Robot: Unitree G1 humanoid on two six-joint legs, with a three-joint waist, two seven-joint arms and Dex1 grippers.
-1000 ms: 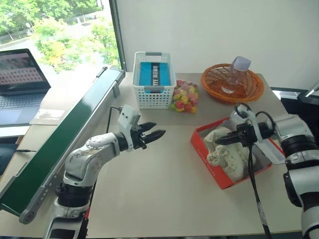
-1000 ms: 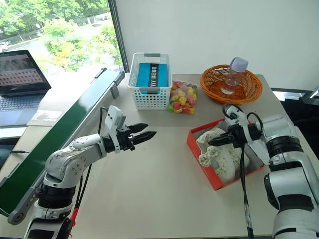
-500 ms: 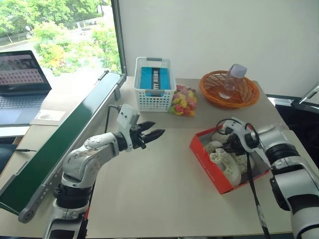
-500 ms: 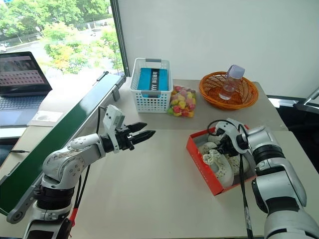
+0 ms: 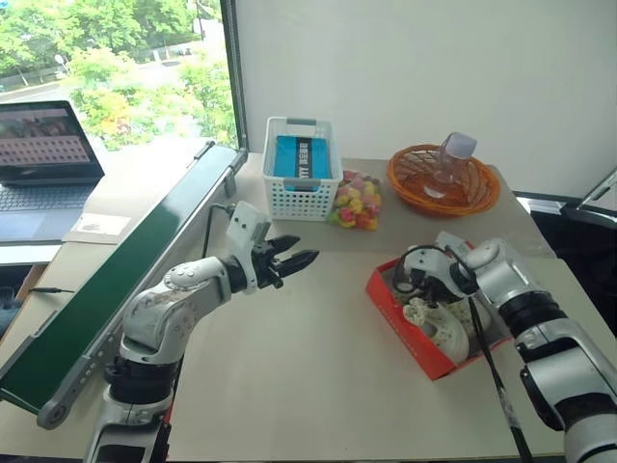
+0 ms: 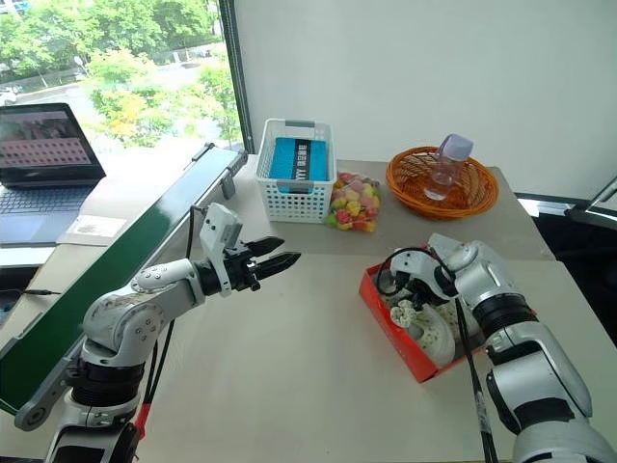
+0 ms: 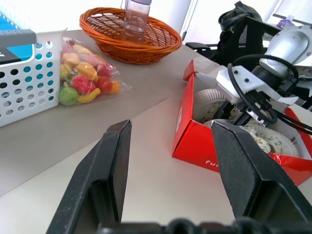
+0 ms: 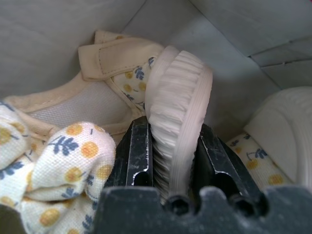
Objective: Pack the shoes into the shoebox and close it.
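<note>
My right gripper (image 5: 421,289) is sunk in the shoebox (image 5: 410,323), its fingertips hidden behind a shoe (image 8: 178,126); the laptop (image 5: 43,159) is cut off by the frame's left edge

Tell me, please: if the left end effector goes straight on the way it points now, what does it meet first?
Probably the shoebox, at its red near corner: the open left end effector frames it, with bare table between. Depth is unclear, so it might pass just above.
</note>
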